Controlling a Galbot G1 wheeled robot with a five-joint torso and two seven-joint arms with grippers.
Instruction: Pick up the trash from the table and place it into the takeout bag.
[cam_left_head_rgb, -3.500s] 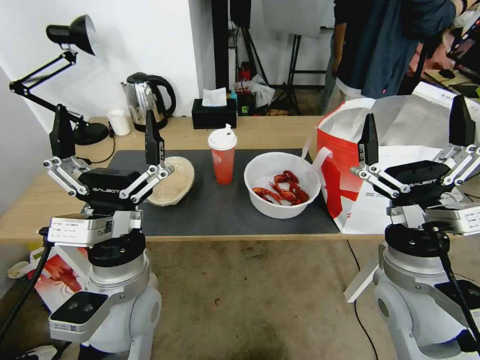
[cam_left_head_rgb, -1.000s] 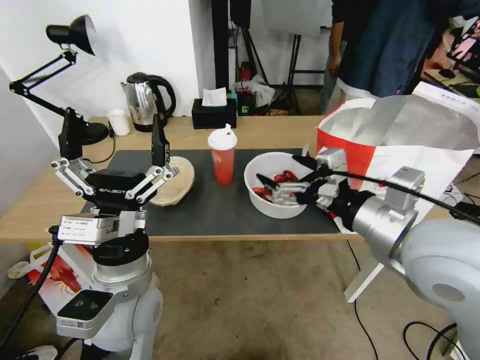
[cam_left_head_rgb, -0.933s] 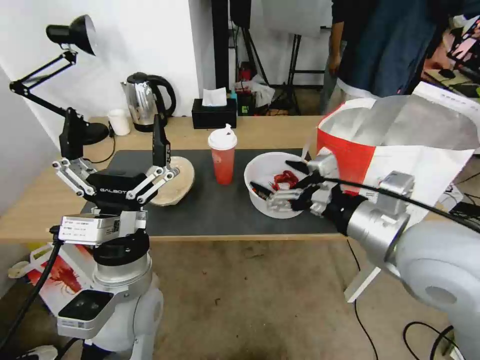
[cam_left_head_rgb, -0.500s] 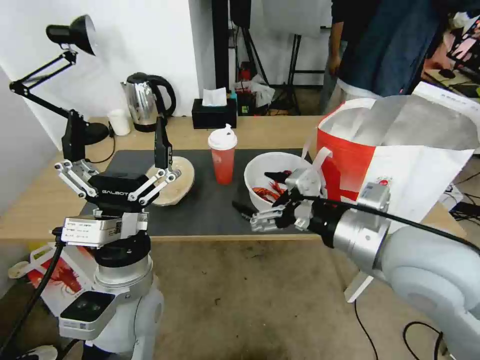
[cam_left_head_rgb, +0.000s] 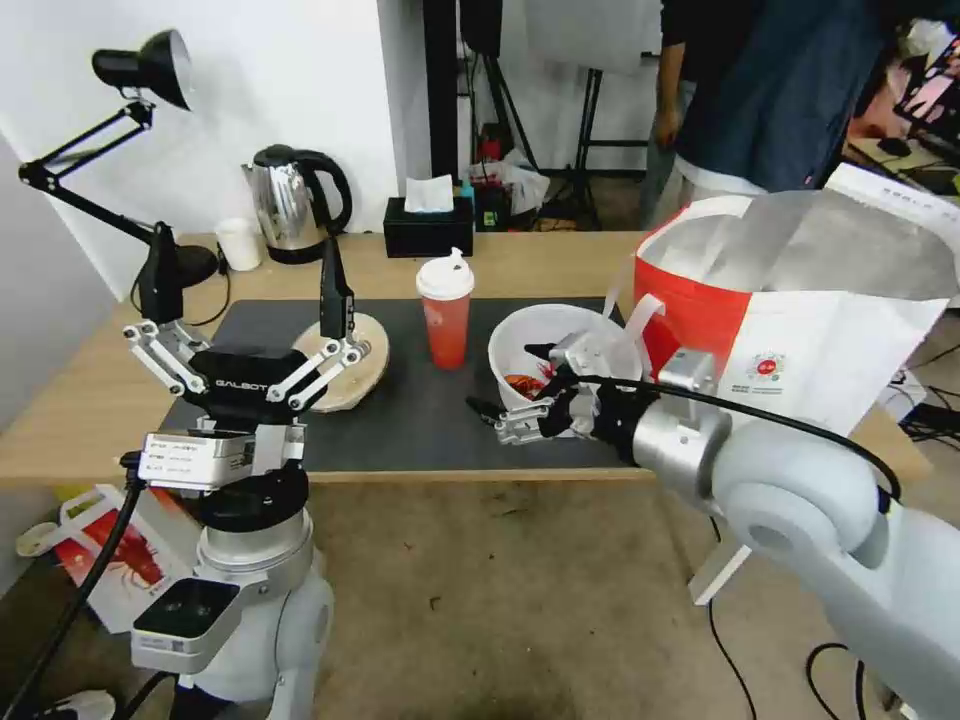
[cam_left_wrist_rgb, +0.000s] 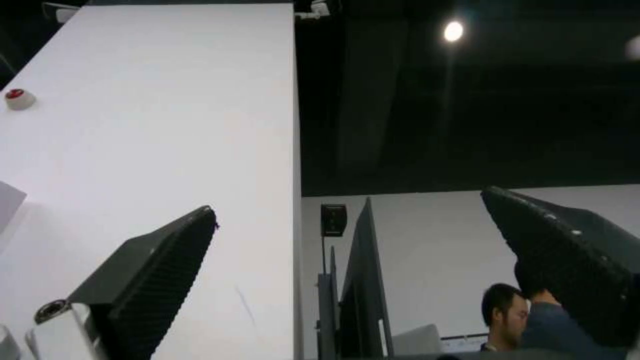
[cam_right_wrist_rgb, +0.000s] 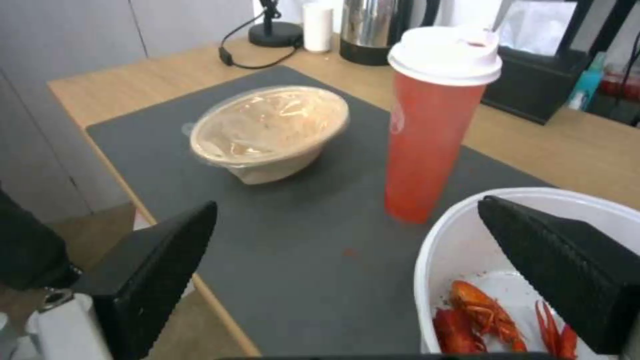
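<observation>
While the left tool (cam_left_head_rgb: 250, 290) hangs wide beside the beige bowl (cam_left_head_rgb: 340, 365), the right tool (cam_left_head_rgb: 512, 382) gapes wide at the white bowl's (cam_left_head_rgb: 530, 335) near rim.

Light-wood counter (cam_left_head_rgb: 90, 400) with a black mat (cam_left_head_rgb: 420, 410). Red cup (cam_left_head_rgb: 446, 322), white lid. White bowl (cam_left_head_rgb: 530, 335) of red shells. Beige bowl (cam_left_head_rgb: 350, 360). Red-and-white bag (cam_left_head_rgb: 800, 340), silvery lining, red round logo.
</observation>
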